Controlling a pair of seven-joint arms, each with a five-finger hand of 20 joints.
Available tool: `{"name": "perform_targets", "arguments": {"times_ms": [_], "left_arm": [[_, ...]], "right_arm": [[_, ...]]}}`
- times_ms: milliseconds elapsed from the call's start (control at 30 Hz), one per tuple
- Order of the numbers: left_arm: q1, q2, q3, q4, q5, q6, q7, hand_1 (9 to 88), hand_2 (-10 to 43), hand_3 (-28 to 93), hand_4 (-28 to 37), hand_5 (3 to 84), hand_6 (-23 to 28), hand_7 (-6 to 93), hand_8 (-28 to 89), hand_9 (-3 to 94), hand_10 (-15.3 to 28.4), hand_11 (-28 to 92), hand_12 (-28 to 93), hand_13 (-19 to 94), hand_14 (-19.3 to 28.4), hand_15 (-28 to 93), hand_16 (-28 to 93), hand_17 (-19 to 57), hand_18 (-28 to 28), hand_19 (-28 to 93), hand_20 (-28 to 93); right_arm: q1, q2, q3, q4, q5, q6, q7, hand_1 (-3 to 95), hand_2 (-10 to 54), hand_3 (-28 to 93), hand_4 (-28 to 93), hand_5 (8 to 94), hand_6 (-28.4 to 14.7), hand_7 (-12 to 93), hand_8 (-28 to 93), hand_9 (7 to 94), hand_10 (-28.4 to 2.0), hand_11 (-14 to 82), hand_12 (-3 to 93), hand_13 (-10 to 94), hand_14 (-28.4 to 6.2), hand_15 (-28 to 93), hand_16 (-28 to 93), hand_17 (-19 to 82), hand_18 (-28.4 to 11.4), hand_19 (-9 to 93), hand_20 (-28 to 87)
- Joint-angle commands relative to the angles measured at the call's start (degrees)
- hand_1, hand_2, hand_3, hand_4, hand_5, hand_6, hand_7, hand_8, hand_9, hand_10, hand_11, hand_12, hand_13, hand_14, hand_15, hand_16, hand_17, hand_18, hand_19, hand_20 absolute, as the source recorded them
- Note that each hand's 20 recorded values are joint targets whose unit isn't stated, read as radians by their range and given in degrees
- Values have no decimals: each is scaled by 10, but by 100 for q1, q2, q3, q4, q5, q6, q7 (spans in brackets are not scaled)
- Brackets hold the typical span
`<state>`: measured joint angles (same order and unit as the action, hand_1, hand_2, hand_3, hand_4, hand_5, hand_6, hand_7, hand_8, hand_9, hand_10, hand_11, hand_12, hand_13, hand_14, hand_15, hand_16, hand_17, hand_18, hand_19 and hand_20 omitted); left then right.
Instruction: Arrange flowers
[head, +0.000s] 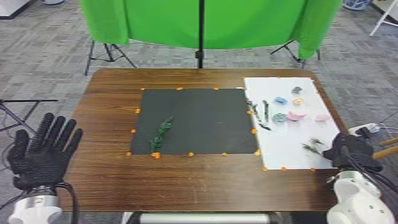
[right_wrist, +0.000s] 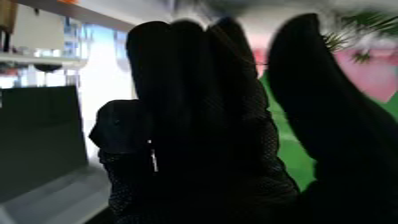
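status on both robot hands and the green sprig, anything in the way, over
left robot hand open, right robot hand closing at white sheet's edge; green sprig on black mat; nothing covering it

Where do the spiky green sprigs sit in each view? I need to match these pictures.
Head view: the sprigs lie toward the near end of the white sheet, just left of the right hand.
Right wrist view: spiky green leaves, likely those sprigs, beyond the glove near a pink patch.
Shared landmark: the right hand.
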<state>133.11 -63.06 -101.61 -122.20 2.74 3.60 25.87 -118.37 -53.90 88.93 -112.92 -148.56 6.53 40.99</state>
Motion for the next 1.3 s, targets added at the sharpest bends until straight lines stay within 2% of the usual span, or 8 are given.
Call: {"name": "perform_targets", "arguments": {"times_ms": [33, 167, 400, 600, 767, 933, 1133, 1300], "left_arm": [[48, -78, 18, 1, -29, 2, -35, 244, 132, 746, -283, 420, 89, 71, -80, 356, 130, 137, 83, 261, 145, 220, -42, -79, 134, 297, 111], [67, -86, 39, -7, -149, 7, -46, 246, 132, 746, -283, 420, 88, 73, -80, 355, 130, 138, 83, 262, 145, 222, -42, -78, 134, 297, 111], [107, -46, 13, -32, -135, 33, -87, 248, 132, 745, -283, 422, 88, 74, -81, 357, 131, 140, 82, 264, 146, 230, -43, -77, 134, 296, 111], [45, 11, -1, -38, -83, -38, -159, 248, 132, 745, -283, 422, 88, 74, -81, 358, 131, 140, 82, 266, 146, 229, -45, -76, 134, 295, 111], [31, -8, 15, -53, -106, -33, -194, 247, 132, 746, -283, 422, 88, 74, -81, 358, 131, 141, 82, 266, 146, 230, -45, -77, 135, 296, 112], [-110, 24, -5, -62, -187, 167, -238, 248, 133, 745, -283, 423, 88, 73, -81, 359, 131, 141, 81, 267, 145, 229, -45, -76, 134, 294, 112], [-408, 42, 72, 32, -208, 162, -160, 252, 140, 748, -283, 433, 90, 83, -83, 369, 134, 149, 83, 276, 145, 238, -45, -76, 135, 302, 116], [-696, 233, 226, 142, -188, 169, -350, 253, 142, 748, -283, 435, 90, 87, -87, 371, 133, 151, 81, 277, 145, 241, -48, -76, 135, 305, 117]], "right_arm": [[160, 6, -21, -234, 149, 158, 271, 561, -95, 715, -283, 776, -29, 362, 21, 839, -129, 206, 359, 730, -119, 645, 241, 437, -239, 932, 584], [145, 42, 32, -480, 345, 139, 320, 566, -95, 722, -283, 779, -34, 362, 38, 853, -115, 236, 395, 749, -115, 667, 262, 459, -239, 932, 623], [332, 96, 34, -1280, 1374, 186, 409, 518, -95, 801, -270, 775, -38, 370, 96, 850, -129, 266, 398, 755, -118, 677, 278, 480, -240, 932, 653], [769, 125, -474, -1492, 1422, 333, 328, 485, -95, 826, -219, 761, -48, 402, 133, 834, -141, 297, 380, 745, -126, 688, 278, 479, -236, 932, 659], [1532, -227, -1235, -1172, 1452, 431, 366, 483, -95, 828, -214, 758, -49, 411, 132, 832, -142, 307, 378, 742, -127, 696, 277, 479, -234, 932, 659], [2230, -827, -2005, -834, 1526, 4, 396, 483, -95, 825, -212, 755, -46, 420, 131, 828, -144, 316, 379, 740, -129, 702, 276, 478, -234, 932, 658], [2911, -1487, -2830, -294, 1456, -217, 429, 474, -95, 829, -205, 749, -45, 425, 143, 823, -149, 322, 373, 734, -136, 707, 275, 478, -236, 932, 652], [3228, -1898, -3333, 127, 1608, -350, 327, 474, -95, 828, -204, 749, -46, 424, 146, 821, -151, 327, 368, 733, -138, 709, 271, 479, -239, 932, 650]]}}
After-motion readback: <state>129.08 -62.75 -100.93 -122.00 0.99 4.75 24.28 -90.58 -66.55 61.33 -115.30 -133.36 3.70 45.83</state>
